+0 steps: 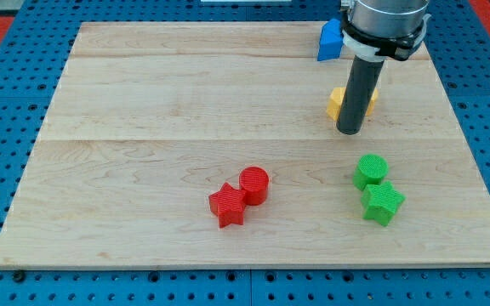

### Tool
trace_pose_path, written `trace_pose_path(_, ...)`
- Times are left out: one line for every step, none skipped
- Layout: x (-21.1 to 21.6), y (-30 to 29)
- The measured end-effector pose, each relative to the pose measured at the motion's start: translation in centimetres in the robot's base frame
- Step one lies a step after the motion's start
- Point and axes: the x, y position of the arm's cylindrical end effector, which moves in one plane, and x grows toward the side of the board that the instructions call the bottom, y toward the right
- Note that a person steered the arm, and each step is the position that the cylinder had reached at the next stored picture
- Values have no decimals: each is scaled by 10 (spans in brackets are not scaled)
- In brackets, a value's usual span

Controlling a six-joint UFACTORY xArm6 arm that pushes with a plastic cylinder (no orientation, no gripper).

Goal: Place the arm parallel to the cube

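A blue block (329,40), blocky and cube-like, sits near the board's top edge at the view's upper right, partly hidden by the arm's body. My dark rod comes down from there, and my tip (349,132) rests on the board below the blue block. A yellow block (337,103) lies right behind the rod, mostly hidden; its shape cannot be made out. My tip is just below the yellow block and above the green blocks.
A green cylinder (370,170) and a green star (383,203) touch at the view's lower right. A red cylinder (254,184) and a red star (227,205) touch at the lower middle. The wooden board (143,127) lies on blue pegboard.
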Motion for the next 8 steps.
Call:
trace_pose_path(-6, 19)
trace_pose_path(-27, 121)
trace_pose_path(-28, 142)
trace_pose_path(-110, 133)
trace_pose_path(-130, 133)
trace_pose_path(-131, 108)
trace_pose_path(-138, 131)
trace_pose_path(-155, 154)
